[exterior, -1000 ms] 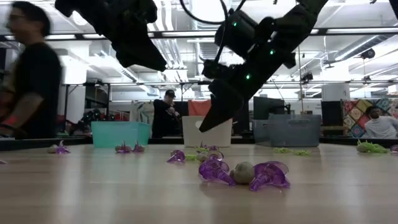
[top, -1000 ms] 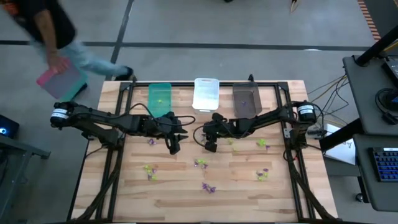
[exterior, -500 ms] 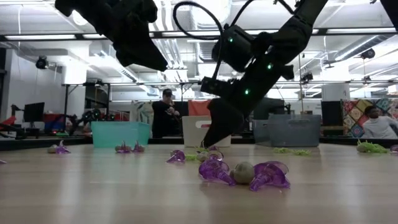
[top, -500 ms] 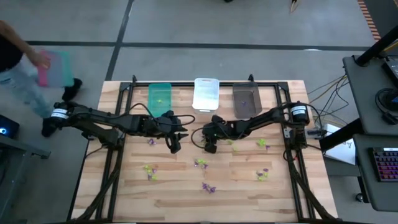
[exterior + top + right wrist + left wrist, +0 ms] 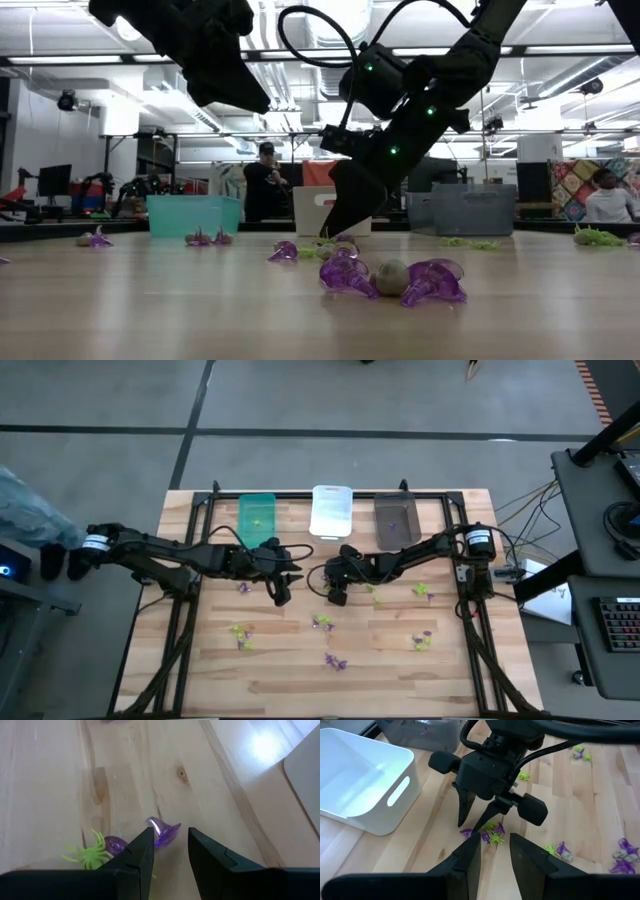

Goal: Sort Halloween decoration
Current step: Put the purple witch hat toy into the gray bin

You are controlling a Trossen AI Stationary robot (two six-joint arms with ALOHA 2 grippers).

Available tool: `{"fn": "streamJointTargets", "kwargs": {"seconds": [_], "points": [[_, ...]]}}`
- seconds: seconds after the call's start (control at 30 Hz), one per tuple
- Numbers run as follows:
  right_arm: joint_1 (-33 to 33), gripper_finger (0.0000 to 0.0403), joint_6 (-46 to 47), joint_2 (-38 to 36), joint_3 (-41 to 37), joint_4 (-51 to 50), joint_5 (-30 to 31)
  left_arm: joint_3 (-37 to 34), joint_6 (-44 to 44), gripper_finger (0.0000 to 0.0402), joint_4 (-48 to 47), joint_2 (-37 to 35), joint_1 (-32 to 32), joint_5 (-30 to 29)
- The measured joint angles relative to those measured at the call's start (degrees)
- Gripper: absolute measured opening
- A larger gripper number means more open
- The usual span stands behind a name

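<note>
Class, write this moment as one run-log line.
right tool: open, held low over small purple plastic trinket | left tool: open, raised, waiting | green spider trinket: beside

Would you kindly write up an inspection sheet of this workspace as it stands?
Surface: wooden table, bare between items.
Job's things: purple and green trinkets scattered across the table; green bin, white bin, grey bin along the far edge.
Clutter: nothing seen.
Hands: right hand open, low over a purple trinket; left hand open, raised beside it, holding nothing.
Cables: black loops on both arms; wires off the right edge.
Surroundings: people in the room behind; a desk with keyboard on the right.
</note>
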Motion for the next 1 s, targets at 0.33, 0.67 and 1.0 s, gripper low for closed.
{"fn": "streamJointTargets", "kwargs": {"seconds": [0.33, 0.67, 1.0], "points": [[0.00, 0.0109, -0.05, 0.04, 0.00, 0.61, 0.00, 0.00, 0.00, 0.0086, 0.01, 0.00, 0.00, -0.02], [-0.11, 0.0109, -0.53, 0.07, 0.00, 1.28, -0.02, 0.00, 0.00, 0.0086, 0.01, 0.00, 0.00, -0.02], [-0.11, 0.0109, -1.11, 0.09, 0.00, 1.28, -0.02, 0.00, 0.00, 0.0086, 0.00, 0.00, 0.00, -0.02]]}}
